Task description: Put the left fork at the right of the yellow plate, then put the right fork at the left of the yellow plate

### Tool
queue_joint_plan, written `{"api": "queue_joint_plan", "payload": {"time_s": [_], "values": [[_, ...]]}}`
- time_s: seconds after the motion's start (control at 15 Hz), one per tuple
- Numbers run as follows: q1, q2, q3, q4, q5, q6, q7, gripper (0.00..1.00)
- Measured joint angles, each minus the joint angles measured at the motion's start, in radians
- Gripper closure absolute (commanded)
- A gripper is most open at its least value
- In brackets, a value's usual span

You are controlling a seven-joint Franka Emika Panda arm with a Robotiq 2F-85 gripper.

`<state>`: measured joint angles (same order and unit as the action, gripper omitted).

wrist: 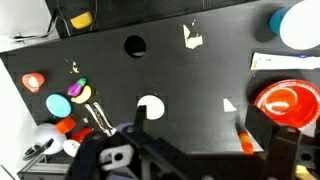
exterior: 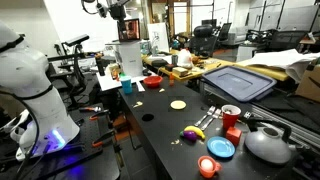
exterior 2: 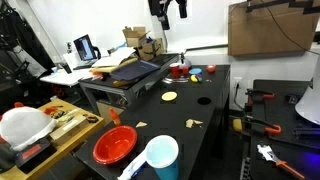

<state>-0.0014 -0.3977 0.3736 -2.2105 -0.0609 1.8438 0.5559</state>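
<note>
The small pale-yellow plate lies near the middle of the black table, seen in both exterior views and in the wrist view. A thin pale utensil that may be a fork lies among the clutter beside the blue plate; I cannot make out the forks clearly. My gripper is open and empty. It hangs high above the table in both exterior views, touching nothing.
A red bowl and a light-blue cup stand at one end of the table. At the other end are the blue plate, a red cup, a grey kettle and toy food. The table has a round hole.
</note>
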Motion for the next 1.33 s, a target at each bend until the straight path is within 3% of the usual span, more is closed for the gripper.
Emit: {"api": "queue_joint_plan", "payload": {"time_s": [0.73,1.33], "values": [[0.004,0.0,-0.004,0.0,0.0,0.0,0.0,0.0],[0.014,0.115,-0.111,-0.002,-0.03,0.064,-0.017,0.0]]}}
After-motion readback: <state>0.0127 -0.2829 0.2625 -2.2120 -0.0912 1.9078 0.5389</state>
